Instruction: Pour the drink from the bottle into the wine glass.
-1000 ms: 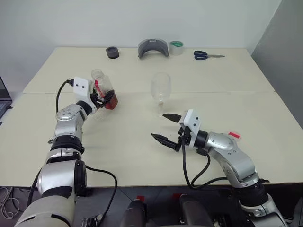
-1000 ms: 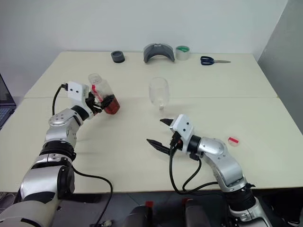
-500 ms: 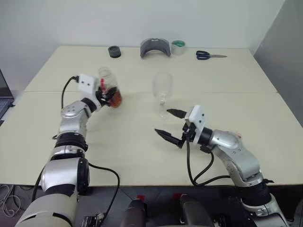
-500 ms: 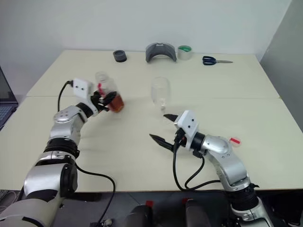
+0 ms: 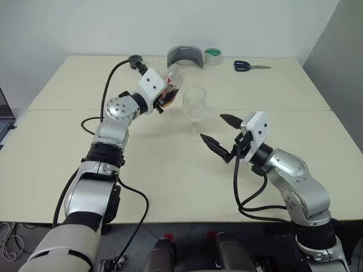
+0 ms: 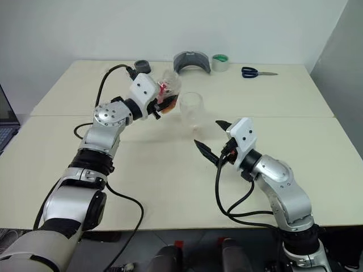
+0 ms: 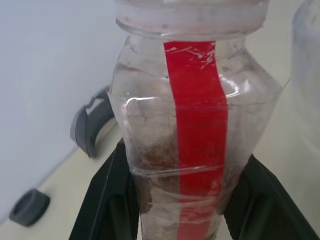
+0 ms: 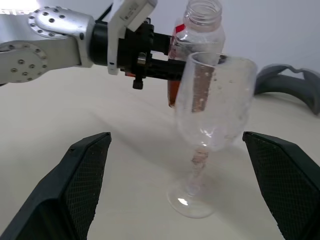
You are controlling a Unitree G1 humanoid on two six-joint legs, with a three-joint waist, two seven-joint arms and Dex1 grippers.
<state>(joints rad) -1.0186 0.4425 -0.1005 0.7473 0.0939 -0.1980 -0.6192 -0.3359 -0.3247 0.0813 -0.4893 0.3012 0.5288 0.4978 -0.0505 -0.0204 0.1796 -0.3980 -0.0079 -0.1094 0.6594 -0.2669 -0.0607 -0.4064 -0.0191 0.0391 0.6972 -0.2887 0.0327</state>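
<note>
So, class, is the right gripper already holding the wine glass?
No: the right gripper is wide open, its fingers apart and short of the wine glass, touching nothing.

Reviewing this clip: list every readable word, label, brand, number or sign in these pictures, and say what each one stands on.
No readable text anywhere.
bottle: a plain red strip down its side, no lettering visible on it.
left gripper, shut on the bottle: white housing, no marking legible.
right gripper, open beside the wine glass: white housing, no marking legible.
tape roll and scissors at the table's far edge: too small to tell.
</note>
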